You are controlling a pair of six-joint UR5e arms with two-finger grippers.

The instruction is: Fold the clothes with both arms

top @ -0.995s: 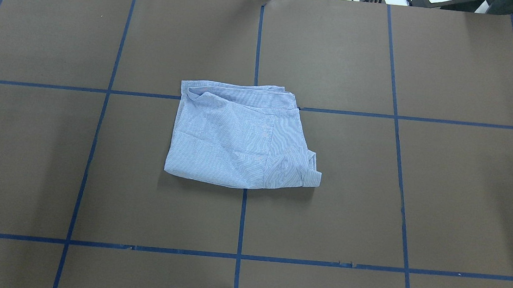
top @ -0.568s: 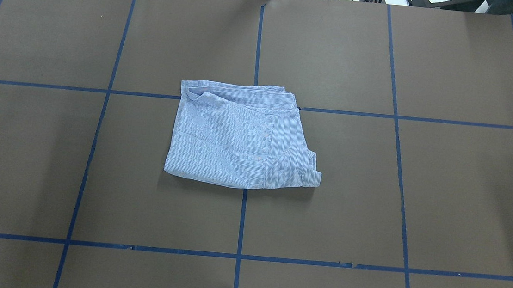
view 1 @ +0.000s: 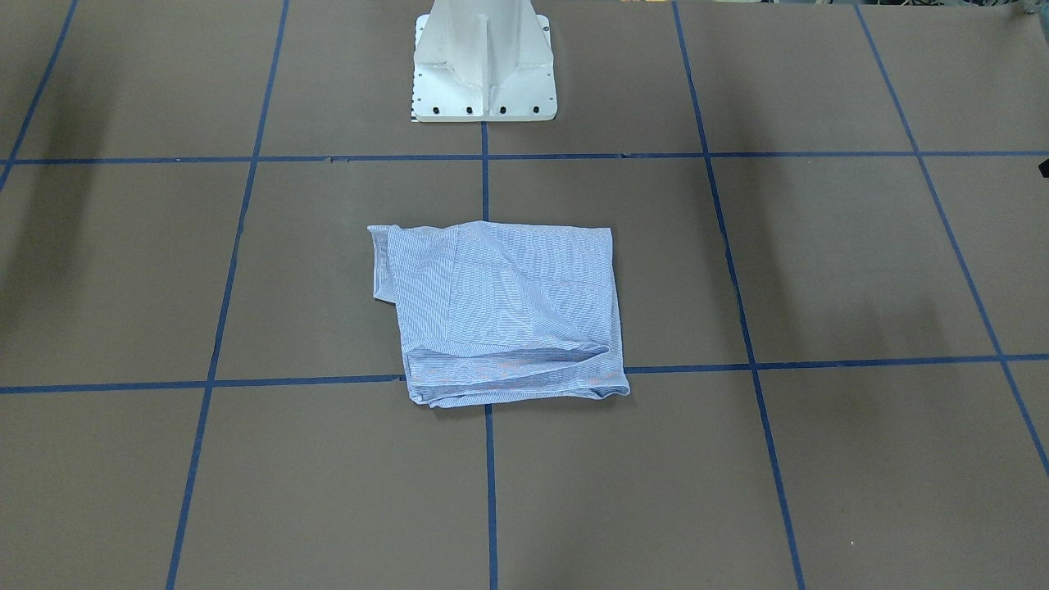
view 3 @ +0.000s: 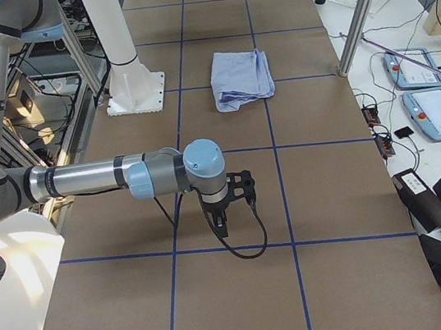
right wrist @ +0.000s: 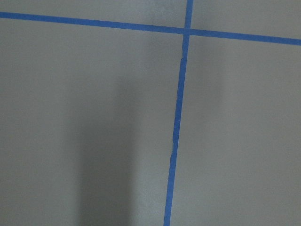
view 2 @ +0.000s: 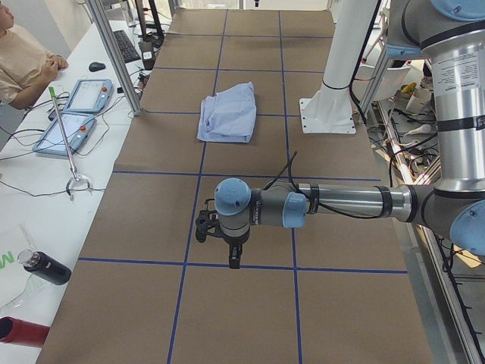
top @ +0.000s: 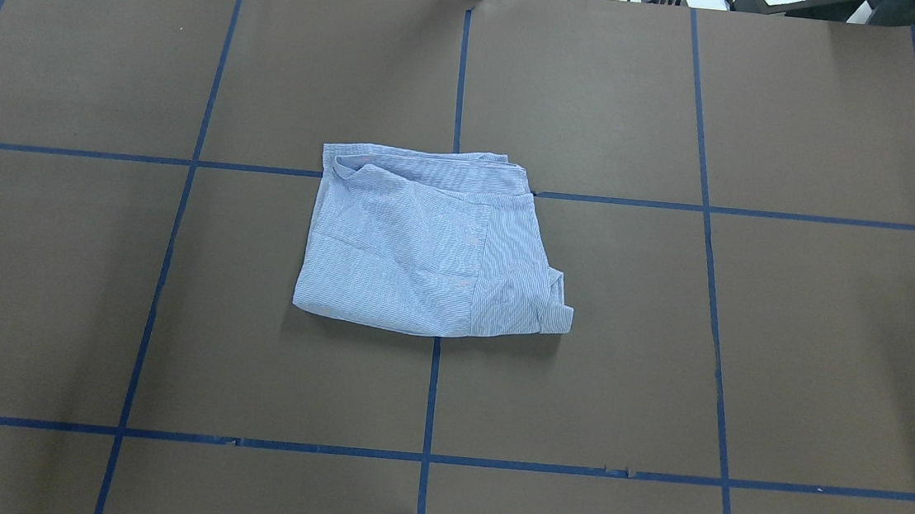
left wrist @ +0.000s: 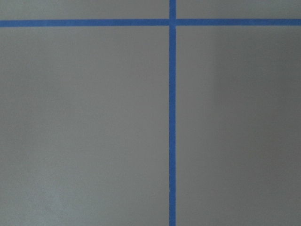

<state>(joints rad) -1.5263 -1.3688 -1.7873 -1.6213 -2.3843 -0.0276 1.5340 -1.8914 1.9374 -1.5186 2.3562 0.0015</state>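
From the front-facing camera, the shirt (view 1: pixel 500 311) lies folded into a rough rectangle on the desk (view 1: pixel 819 262), in front of the white pedestal (view 1: pixel 483 65) and straddling 2 crossing lines of blue tape (view 1: pixel 487 188). Neither of my arms shows here.

From overhead, the same bundle sits at the middle of the desk. One small flap pokes out at its corner nearest me, on my right (a cuff or a collar tip, I cannot tell which). The far edge shows stacked layers that do not quite line up.

In the left-side view, my left arm (view 2: pixel 341 201) reaches out well above bare desk, well apart from the shirt. My left gripper (view 2: pixel 233 258) points down and carries nothing that I can see; whether it is parted or closed I cannot tell.

The right-side view shows my right gripper (view 3: pixel 223 227) the same way at the other end, with its state again unreadable.

Both wrist cameras see only desk and tape.

I judge the fold nearly done. To finish well, I would bring both grippers in together and low. I would tuck that stray flap under without dragging the top layer, then press the uneven far edge square.
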